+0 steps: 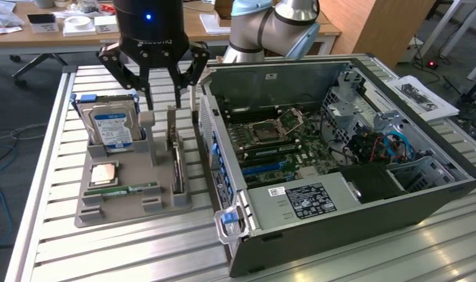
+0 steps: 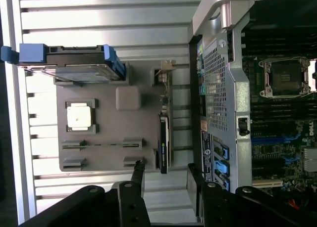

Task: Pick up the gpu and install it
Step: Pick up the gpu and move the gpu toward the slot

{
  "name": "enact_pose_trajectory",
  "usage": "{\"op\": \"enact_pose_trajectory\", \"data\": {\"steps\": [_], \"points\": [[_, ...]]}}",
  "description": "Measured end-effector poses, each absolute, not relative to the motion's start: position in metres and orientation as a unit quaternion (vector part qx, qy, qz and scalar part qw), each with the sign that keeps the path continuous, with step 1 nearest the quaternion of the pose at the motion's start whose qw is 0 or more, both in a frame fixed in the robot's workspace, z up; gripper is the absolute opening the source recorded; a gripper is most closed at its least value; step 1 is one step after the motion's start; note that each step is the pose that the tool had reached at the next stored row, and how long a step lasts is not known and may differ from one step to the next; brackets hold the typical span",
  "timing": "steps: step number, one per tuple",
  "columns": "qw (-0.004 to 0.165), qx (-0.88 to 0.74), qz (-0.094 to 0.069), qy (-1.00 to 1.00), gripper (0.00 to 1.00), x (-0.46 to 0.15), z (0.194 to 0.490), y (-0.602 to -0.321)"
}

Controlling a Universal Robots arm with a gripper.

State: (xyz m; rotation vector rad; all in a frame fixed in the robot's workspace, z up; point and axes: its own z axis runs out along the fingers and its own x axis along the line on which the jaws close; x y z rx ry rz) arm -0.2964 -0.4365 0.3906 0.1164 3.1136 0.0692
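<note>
Exterior view: the black, multi-link robot gripper is shown poised above the grey moulded plastic holder tray, its fingers spread wide and nothing held between them. The gpu, a thin, flat, dark circuit card with a silvery metal edge, is seen standing on edge in the slot along the tray's side nearest the open dark-grey computer case. At the tray's corner away from the case, the boxy silver hard drive with a blue-and-white label is held upright. A square silvery processor chip lies flat and a narrow green memory stick stands on edge in the tray's recesses.

Wrist view: the gpu is presented edge-on in the tray, roughly in line with the gap of the gripper. No contact between card and fingers can be made out.

The step in hand is judged to be the approach to the pick. The card is not yet grasped, and installation in the case is not begun. A grasp is judged to require that the card's thin upper edge be straddled squarely and the tray's upright post be cleared.
</note>
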Motion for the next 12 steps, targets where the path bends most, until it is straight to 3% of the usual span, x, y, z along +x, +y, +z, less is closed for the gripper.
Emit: {"op": "enact_pose_trajectory", "data": {"steps": [12], "points": [[0.012,0.037,0.021,0.999,0.47,-0.296,0.369,-0.437]]}}
